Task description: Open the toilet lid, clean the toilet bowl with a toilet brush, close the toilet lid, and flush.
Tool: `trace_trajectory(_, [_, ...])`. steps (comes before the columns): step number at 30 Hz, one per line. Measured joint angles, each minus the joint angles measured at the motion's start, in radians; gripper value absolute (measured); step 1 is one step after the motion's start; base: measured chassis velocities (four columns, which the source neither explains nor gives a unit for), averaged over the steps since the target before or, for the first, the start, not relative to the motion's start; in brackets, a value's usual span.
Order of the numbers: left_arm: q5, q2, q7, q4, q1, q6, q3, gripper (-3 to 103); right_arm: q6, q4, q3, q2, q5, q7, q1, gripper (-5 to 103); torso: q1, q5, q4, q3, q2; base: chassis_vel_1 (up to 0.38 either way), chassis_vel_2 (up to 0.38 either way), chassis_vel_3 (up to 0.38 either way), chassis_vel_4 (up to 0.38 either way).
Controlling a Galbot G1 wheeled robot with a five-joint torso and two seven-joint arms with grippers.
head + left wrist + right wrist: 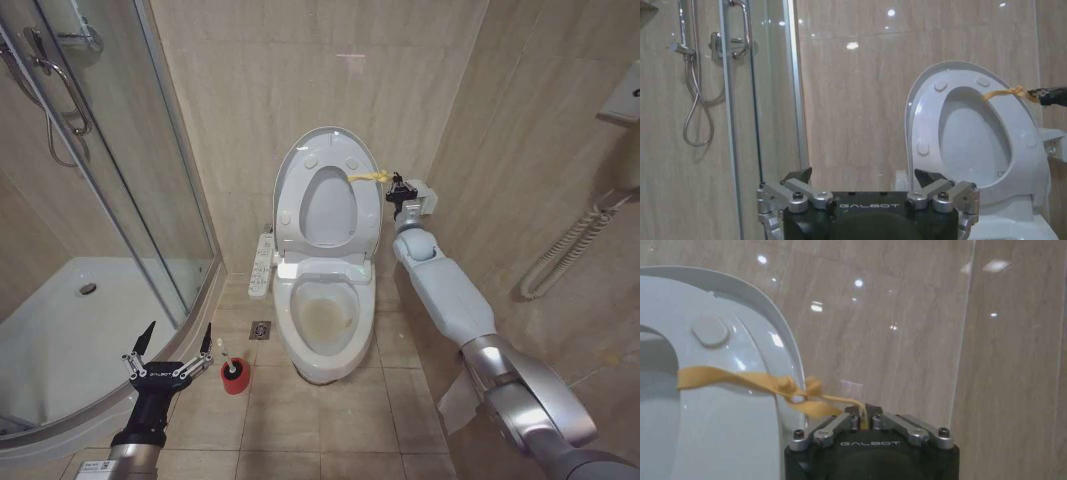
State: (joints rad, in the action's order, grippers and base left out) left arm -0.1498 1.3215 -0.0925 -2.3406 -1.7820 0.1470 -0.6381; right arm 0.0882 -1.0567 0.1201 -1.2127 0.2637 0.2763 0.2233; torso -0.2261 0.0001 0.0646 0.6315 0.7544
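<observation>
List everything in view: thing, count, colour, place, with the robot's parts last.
Lid: one, white, raised against the wall.
Strap: one, yellow, tied at the lid's rim.
Bowl: one, white, stained inside, below the lid.
Control panel: one, white, left of the bowl.
Brush: one, black head in a red cup, on the floor left of the bowl.
Shower enclosure: one, glass, far left.
Left gripper: black, open, low beside the brush.
Right gripper: black, fingers shut on the strap beside the lid.
</observation>
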Motion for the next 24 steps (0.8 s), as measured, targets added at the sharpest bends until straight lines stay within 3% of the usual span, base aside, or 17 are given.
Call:
trace_trajectory(3, [0.0, 0.0, 0.0, 0.0, 0.0, 0.0, 0.0, 100, -0.003, -0.023, -0.001, 0.01, 0.003, 0.001, 0.015, 2, 0.0, 0.0, 0.0002, 0.0, 0.0, 0.0, 0.0, 0.0, 0.0])
trace_trajectory(4, [0.0, 0.0, 0.0, 0.0, 0.0, 0.0, 0.0, 100, -0.004, -0.03, -0.002, 0.013, 0.004, 0.001, 0.02, 20, 0.0, 0.0001, 0.0002, 0.0, 0.0, 0.0, 0.0, 0.0, 0.0])
trace_trajectory(11, [0.0, 0.0, 0.0, 0.0, 0.0, 0.0, 0.0, 100, -0.019, -0.11, -0.007, 0.04, 0.014, 0.001, 0.069, 20, 0.0, 0.0, -0.0004, 0.0, 0.0, 0.0, 0.0, 0.0, 0.0])
trace_trajectory(12, [0.0, 0.0, 0.0, 0.0, 0.0, 0.0, 0.0, 100, -0.021, -0.121, -0.007, 0.043, 0.015, 0.0, 0.078, 47, 0.0, 0.0, -0.0005, 0.0, 0.0, 0.0, 0.0, 0.0, 0.0])
trace_trajectory(18, [0.0, 0.0, 0.0, 0.0, 0.0, 0.0, 0.0, 100, -0.034, -0.195, -0.007, 0.06, 0.024, 0.0, 0.135, 47, 0.0, -0.0001, -0.0006, 0.0, 0.0, 0.0, 0.0, 0.0, 0.0])
trace_trajectory(19, [0.0, 0.0, 0.0, 0.0, 0.0, 0.0, 0.0, 100, -0.037, -0.208, -0.008, 0.062, 0.026, 0.0, 0.146, 74, 0.0, 0.0, -0.0006, 0.0, 0.0, 0.0, 0.0, 0.0, 0.0])
trace_trajectory(24, [0.0, 0.0, 0.0, 0.0, 0.0, 0.0, 0.0, 100, -0.054, -0.263, -0.009, 0.067, 0.042, 0.004, 0.195, 74, 0.0, -0.0001, -0.0006, 0.0, 0.0, 0.0, 0.0, 0.0, 0.0])
